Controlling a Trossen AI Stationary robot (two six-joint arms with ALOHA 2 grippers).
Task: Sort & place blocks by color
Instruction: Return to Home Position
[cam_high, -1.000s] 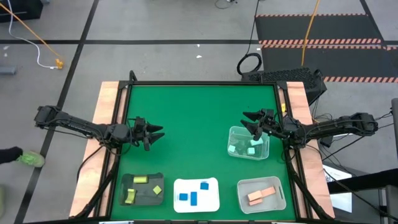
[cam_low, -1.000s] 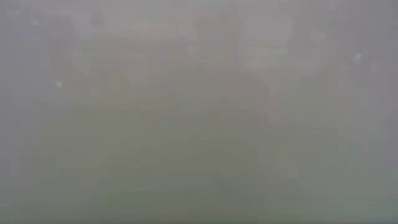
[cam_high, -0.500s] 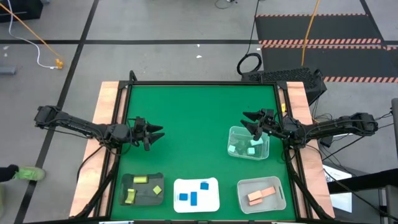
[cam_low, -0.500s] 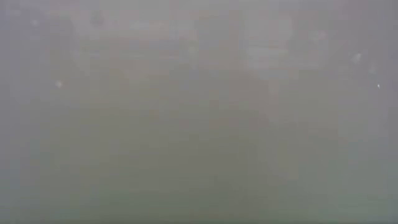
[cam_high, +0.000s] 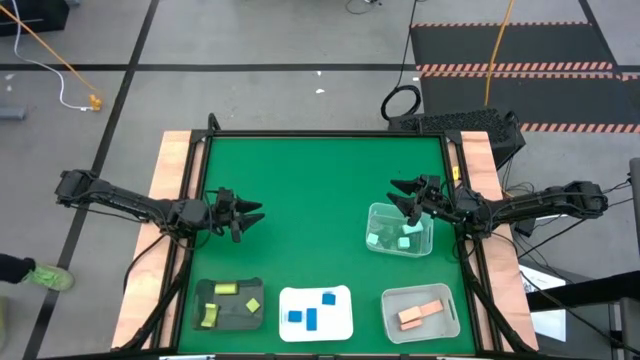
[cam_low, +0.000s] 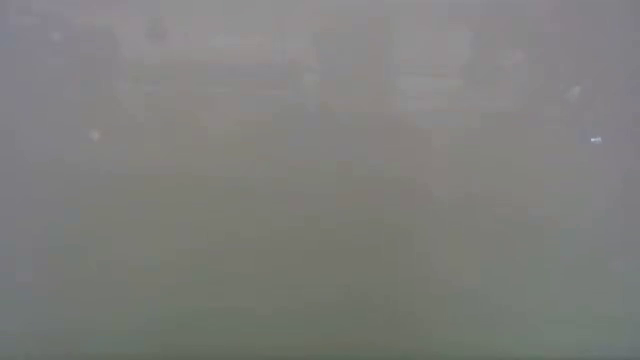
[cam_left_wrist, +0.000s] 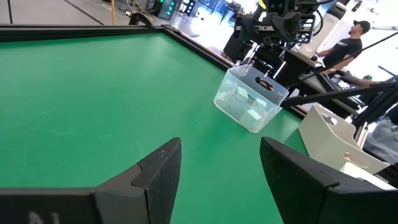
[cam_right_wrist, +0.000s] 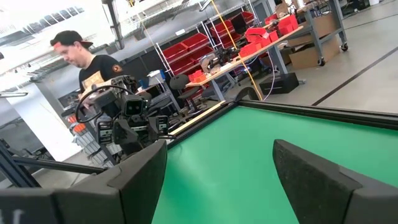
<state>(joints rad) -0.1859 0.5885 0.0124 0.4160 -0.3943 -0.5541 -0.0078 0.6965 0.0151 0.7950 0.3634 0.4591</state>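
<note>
Sorting looks done: green blocks lie in the black tray, blue blocks in the white tray, pink blocks in the corner tray and mint blocks in the clear tray. So the left gripper and right gripper hang wide and empty. The right one hovers at the clear tray's rim and the left near the surface's left edge, with bare room between for pulling back.

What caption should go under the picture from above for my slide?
Blocks sorted by color into four trays, left claw and right claw open above the green table.
</note>
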